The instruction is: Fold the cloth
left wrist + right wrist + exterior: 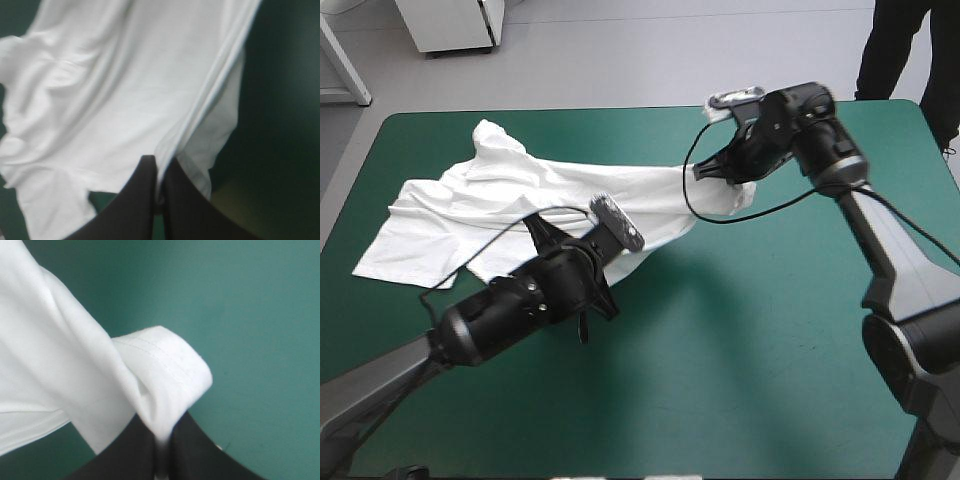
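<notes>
White short-sleeved T-shirt part-lifted over teal-green tabletop; left pincer pinching its edge, right pincer pinching stitched hem.

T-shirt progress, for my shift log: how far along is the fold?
Done: both grippers have a hold, the left gripper shut on the T-shirt at an edge, the right gripper on a stitched hem. In hand: the shirt hangs stretched between them, its far-left part lying on the teal-green cover. Left: no fold shows yet, so all the folding.
</notes>
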Tool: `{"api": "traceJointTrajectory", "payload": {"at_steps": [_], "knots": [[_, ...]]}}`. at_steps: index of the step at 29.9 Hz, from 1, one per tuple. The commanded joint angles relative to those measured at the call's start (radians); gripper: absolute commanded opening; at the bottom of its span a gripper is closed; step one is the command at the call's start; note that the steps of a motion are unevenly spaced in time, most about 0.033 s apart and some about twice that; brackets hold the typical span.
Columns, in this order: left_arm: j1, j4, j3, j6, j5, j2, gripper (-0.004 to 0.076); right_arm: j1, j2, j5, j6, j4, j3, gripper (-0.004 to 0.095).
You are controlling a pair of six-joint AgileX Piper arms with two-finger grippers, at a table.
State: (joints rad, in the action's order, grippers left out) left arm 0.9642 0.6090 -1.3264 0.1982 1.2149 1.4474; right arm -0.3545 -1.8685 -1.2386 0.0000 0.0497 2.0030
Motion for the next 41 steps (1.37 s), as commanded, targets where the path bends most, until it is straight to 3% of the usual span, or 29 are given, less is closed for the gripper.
{"api": "traceJointTrajectory", "payload": {"at_steps": [1, 10, 14, 20, 24, 29, 31, 36, 41], "knots": [[-0.029, 0.12, -0.217, -0.023, 0.07, -0.08, -0.0022, 0.06, 0.168, -0.011, -0.007, 0.068, 0.076, -0.0013], [-0.039, 0.293, -0.679, -0.191, 0.07, -0.077, -0.0022, 0.075, 0.271, -0.007, -0.091, 0.184, 0.428, -0.0013], [-0.039, 0.369, -0.86, -0.254, 0.039, -0.069, -0.0022, 0.075, 0.273, 0.059, -0.086, 0.194, 0.607, -0.0012], [-0.037, 0.4, -1.043, -0.344, -0.227, -0.06, -0.0022, 0.075, 0.273, 0.16, -0.093, 0.19, 0.819, -0.0012], [-0.037, 0.396, -1.125, -0.344, -0.328, -0.045, -0.0022, 0.075, 0.289, 0.191, -0.126, 0.19, 0.88, -0.0011], [-0.037, 0.289, -1.178, -0.344, -0.604, -0.043, -0.0022, 0.075, 0.341, 0.388, -0.171, 0.188, 0.882, -0.0006], [-0.037, 0.261, -1.19, -0.344, -0.663, -0.043, -0.0022, 0.075, 0.359, 0.449, -0.176, 0.18, 0.882, -0.0006], [-0.037, 0.214, -1.199, -0.344, -0.628, -0.039, -0.0022, 0.075, 0.375, 0.415, -0.152, 0.108, 0.88, -0.0006], [-0.037, 0.214, -1.2, -0.332, -0.421, -0.004, -0.0022, 0.075, 0.343, 0.193, -0.078, 0.043, 0.818, -0.0006]]}}
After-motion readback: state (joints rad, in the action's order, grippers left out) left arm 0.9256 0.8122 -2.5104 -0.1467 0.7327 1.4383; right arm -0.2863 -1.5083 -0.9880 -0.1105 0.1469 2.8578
